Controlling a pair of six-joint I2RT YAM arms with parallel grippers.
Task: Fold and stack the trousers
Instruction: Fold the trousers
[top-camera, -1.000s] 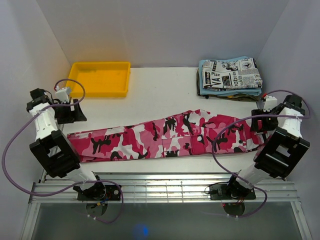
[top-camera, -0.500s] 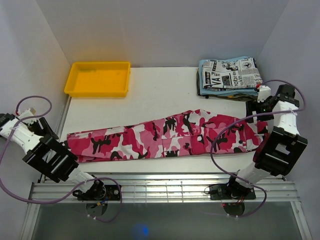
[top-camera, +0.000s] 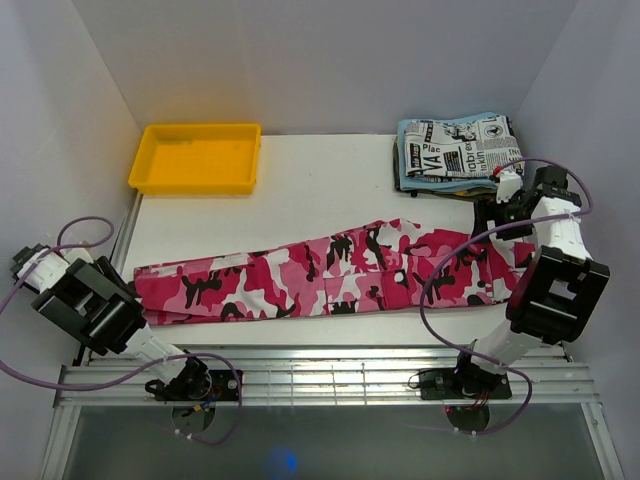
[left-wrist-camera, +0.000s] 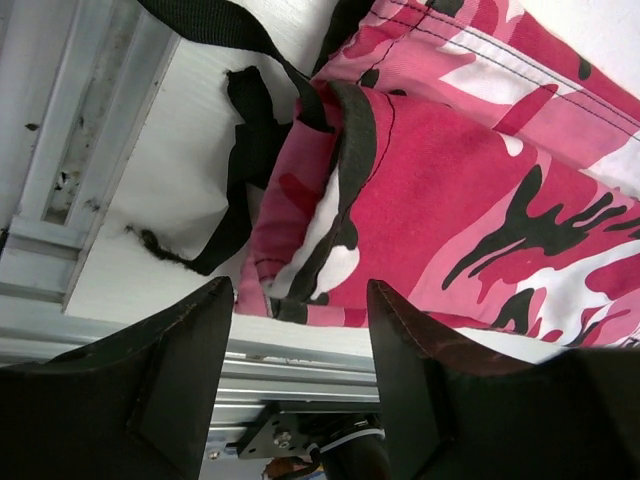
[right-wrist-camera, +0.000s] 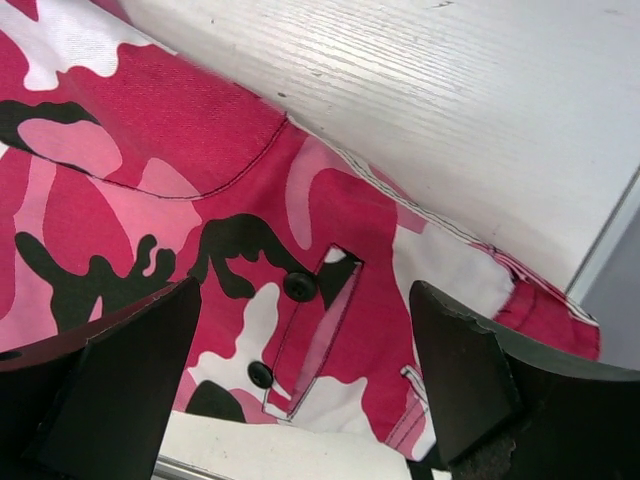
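Pink, magenta, white and black camouflage cloth trousers (top-camera: 330, 275): stretched full length across the near half of the white table (top-camera: 320, 190), cuffs to the left, waist to the right.
Left gripper (left-wrist-camera: 298, 292): jaws apart over the cuff end by the table's near edge, clamped on nothing; a black strap (left-wrist-camera: 250, 150) trails from the cuff.
Right gripper (right-wrist-camera: 305, 300): jaws wide apart above the waist end and its buttoned pocket flap (right-wrist-camera: 310, 330), holding nothing.
Pile: folded black-and-white newspaper-print garment (top-camera: 462, 145) on a light blue cloth (top-camera: 404, 160), far right corner, apart from the trousers.
Yellow plastic tray (top-camera: 197, 157): far left corner.
Done: trousers seemingly laid flat, leg on leg.
Left: every crosswise fold, then stacking.
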